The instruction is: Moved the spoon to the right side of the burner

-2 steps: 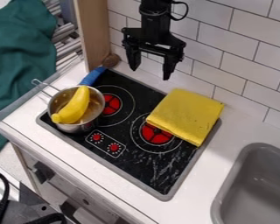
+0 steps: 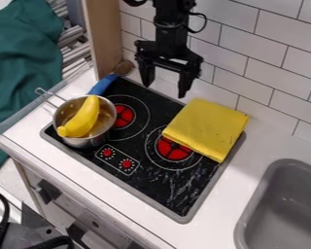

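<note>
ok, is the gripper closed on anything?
No, the gripper hangs by the tiled wall with its fingers spread and nothing between them.

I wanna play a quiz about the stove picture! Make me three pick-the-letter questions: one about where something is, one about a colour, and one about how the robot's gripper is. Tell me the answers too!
1. Where is the long yellow toy?
A. In the sink
B. In the metal pot
C. On the floor

2. What colour is the folded cloth?
A. Yellow
B. Purple
C. White

3. How is the gripper?
A. Shut tight
B. Pinching the cloth
C. Open, holding nothing

Answers:
1: B, the toy lies inside the pot, with one end resting over the rim.
2: A, the whole top of the cloth is yellow.
3: C, its jaws stand wide apart, with nothing between them.
</note>
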You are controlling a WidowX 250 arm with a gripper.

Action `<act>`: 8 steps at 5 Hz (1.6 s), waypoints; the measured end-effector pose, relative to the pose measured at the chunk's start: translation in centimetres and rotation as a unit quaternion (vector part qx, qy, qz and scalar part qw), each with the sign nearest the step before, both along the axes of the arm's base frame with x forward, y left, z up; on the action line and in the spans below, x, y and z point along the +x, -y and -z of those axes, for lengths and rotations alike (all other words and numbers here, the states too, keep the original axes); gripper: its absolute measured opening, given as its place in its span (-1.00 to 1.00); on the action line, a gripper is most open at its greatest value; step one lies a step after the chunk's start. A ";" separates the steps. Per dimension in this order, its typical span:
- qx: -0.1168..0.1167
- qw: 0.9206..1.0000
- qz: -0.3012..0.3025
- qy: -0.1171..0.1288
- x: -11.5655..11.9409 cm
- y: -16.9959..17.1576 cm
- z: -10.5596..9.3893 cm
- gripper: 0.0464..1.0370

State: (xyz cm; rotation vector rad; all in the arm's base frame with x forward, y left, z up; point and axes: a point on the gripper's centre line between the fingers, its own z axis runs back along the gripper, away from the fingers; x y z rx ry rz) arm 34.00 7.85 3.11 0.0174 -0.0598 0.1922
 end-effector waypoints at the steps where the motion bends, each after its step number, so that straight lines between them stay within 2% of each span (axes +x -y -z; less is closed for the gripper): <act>1: 0.001 1.000 -0.022 -0.008 -0.6 -2.7 0.4 0.93; 3: 0.001 0.998 -0.055 -0.034 -1.4 -8.0 1.4 0.93; 4: 0.003 0.997 -0.057 -0.049 -1.7 -8.9 2.3 0.93; 5: -0.010 0.995 -0.066 -0.067 -2.2 -10.0 3.6 0.93; 7: -0.019 0.992 -0.092 -0.084 -2.2 -11.2 6.3 0.93; 8: -0.022 0.991 -0.098 -0.089 -2.3 -11.4 6.8 0.93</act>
